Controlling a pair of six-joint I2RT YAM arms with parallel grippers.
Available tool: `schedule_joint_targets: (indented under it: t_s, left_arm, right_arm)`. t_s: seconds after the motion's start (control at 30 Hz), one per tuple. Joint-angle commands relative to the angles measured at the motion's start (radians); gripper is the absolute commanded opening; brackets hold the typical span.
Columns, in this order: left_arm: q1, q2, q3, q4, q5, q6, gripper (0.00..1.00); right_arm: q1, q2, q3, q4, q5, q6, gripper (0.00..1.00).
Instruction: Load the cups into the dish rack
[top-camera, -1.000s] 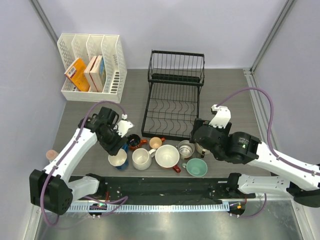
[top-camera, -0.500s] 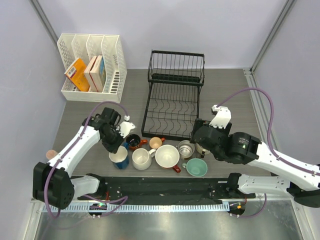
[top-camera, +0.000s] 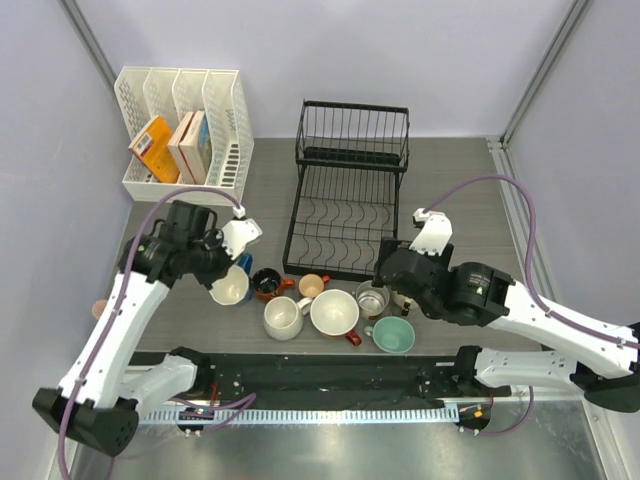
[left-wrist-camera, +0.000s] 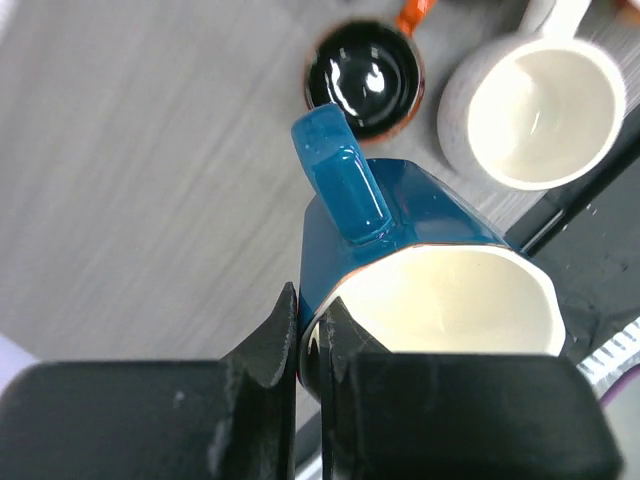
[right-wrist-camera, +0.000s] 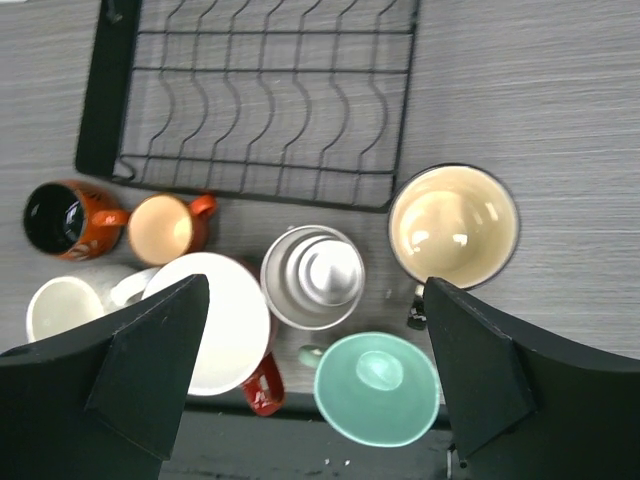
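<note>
Top view: the left end effector (top-camera: 222, 278) holds the blue mug (top-camera: 233, 289) above the bench (top-camera: 450, 200), with the dish rack (top-camera: 345, 215) to its right.
Left wrist: the fingers (left-wrist-camera: 280, 330) pinch the mug's rim.
Right wrist: the right end effector (right-wrist-camera: 315, 290) is spread wide over the steel cup (right-wrist-camera: 312, 268), with the rack ahead.

This looks like a robotics lab test cell rather than a lived-in kitchen: blank pale walls (top-camera: 400, 50) meet at bare metal frame posts (top-camera: 540, 70), closing in a grey wood-grain table (top-camera: 450, 180). A left arm (top-camera: 110, 335) and a right arm (top-camera: 560, 325), both white and black, are bolted to a black base rail (top-camera: 330, 375) at the near edge, with exposed purple cables (top-camera: 490, 179) looping off them. The household things read as staged props: a black wire dish rack (top-camera: 345, 200), a cluster of assorted mugs (top-camera: 335, 312), and a white file organizer (top-camera: 180, 135) holding books.
</note>
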Motion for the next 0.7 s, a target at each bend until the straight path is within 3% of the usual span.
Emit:
schedule_joint_targets:
  t_s: [0.0, 0.23, 0.53, 0.67]
  left_arm:
    - [0.000, -0.082, 0.108, -0.036, 0.094, -0.013, 0.00]
    - [0.000, -0.152, 0.187, 0.078, 0.252, -0.214, 0.00]
    - [0.000, 0.065, 0.499, -0.162, 0.738, -0.288, 0.00]
    - [0.000, 0.125, 0.547, -0.176, 0.919, -0.346, 0.00]
  right_arm:
    - [0.004, -0.004, 0.033, 0.140, -0.085, -0.047, 0.94]
    - [0.004, -0.037, 0.023, 0.329, -0.266, -0.084, 0.94]
    - [0.004, -0.041, -0.094, 0.619, -0.560, -0.144, 0.94]
    - [0.004, -0.099, -0.230, 0.926, -0.725, -0.115, 0.95]
